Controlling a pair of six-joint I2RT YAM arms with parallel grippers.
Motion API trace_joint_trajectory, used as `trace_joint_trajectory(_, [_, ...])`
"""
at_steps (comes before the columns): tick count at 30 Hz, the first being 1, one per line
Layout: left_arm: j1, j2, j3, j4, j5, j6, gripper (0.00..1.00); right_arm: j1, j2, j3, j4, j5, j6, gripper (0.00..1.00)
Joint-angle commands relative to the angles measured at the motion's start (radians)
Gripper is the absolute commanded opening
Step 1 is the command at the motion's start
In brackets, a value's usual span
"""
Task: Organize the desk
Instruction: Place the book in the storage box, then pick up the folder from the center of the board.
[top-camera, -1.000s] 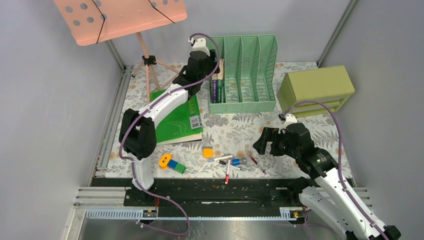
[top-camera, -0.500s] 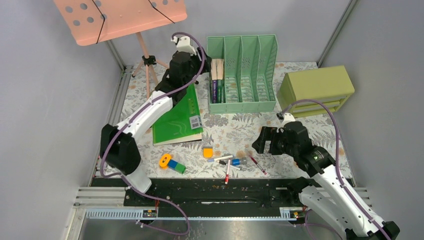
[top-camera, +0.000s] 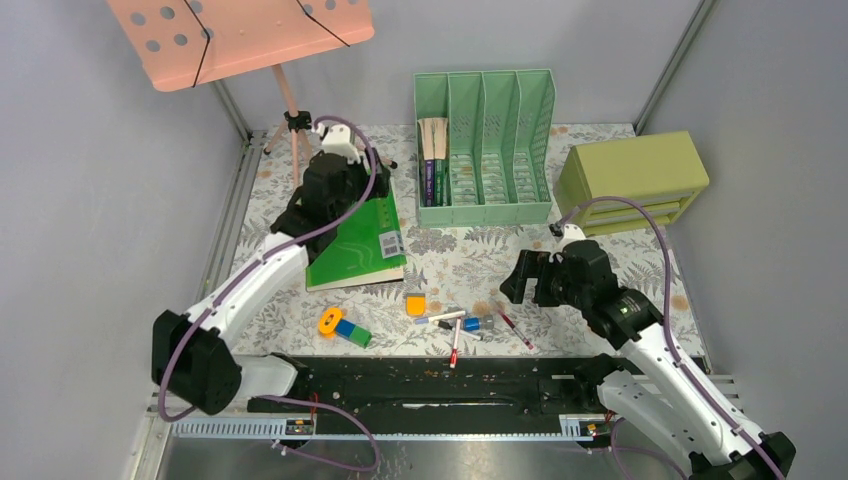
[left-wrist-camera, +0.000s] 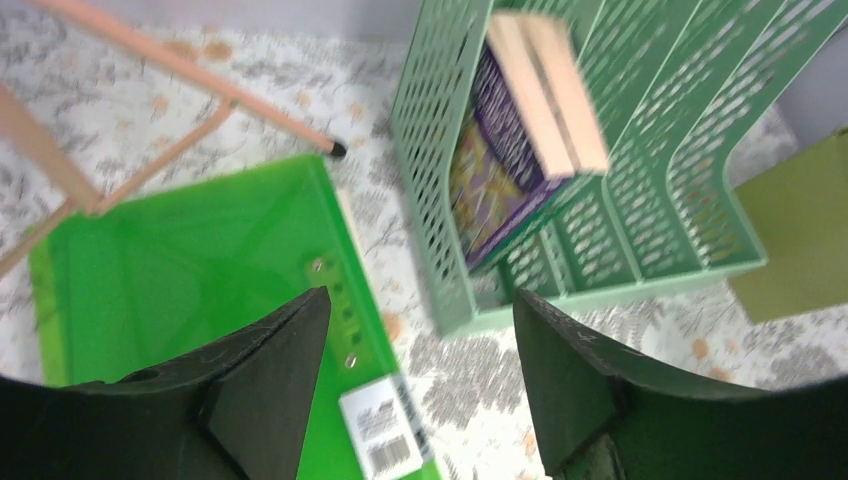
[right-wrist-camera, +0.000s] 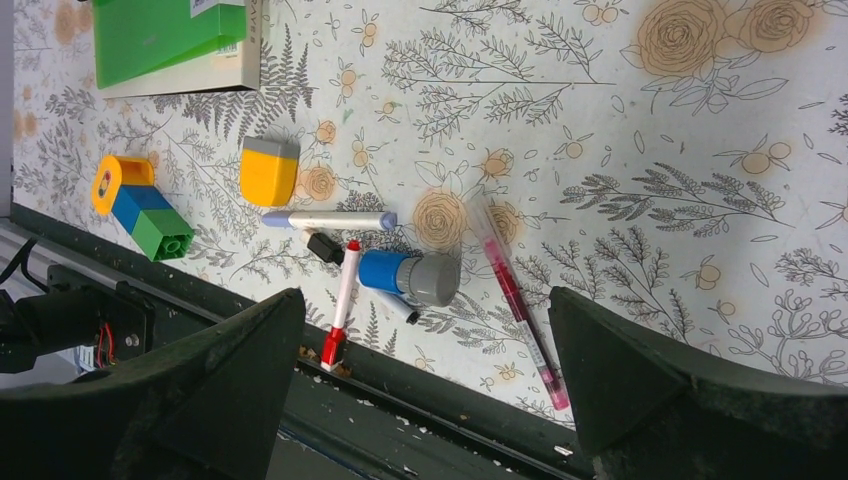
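**Desk seen from above and from both wrists.** The desk (top-camera: 470, 262), a flat tabletop covered in pale fern-and-flower cloth and framed by metal rails, is shown with both arm bases at its near edge. The left gripper (left-wrist-camera: 420, 300) is held above the bright green flat folder (top-camera: 355, 240), beside the mint-green mesh file rack (top-camera: 500, 140); its jaws are parted and nothing is gripped. The right gripper (right-wrist-camera: 425, 300) is spread wide and empty over the slim red pen (right-wrist-camera: 515, 292) near the front rail
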Motion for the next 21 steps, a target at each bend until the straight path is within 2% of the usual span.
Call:
trace_joint_trajectory(1, [0.007,-0.098,-0.089,-0.082,0.025,0.02,0.69,-0.002,0.023,-0.014,0.067,-0.025,0.031,1.0])
trace_joint_trajectory(9, [0.008,-0.208,-0.274,-0.25,0.141,-0.055,0.82,-0.002,0.064,-0.027,0.139,-0.05,0.058,1.0])
trace_joint_trajectory(21, [0.018,-0.4,-0.502,-0.416,0.14,-0.182,0.87,-0.002,0.156,-0.042,0.205,-0.117,0.081,0.99])
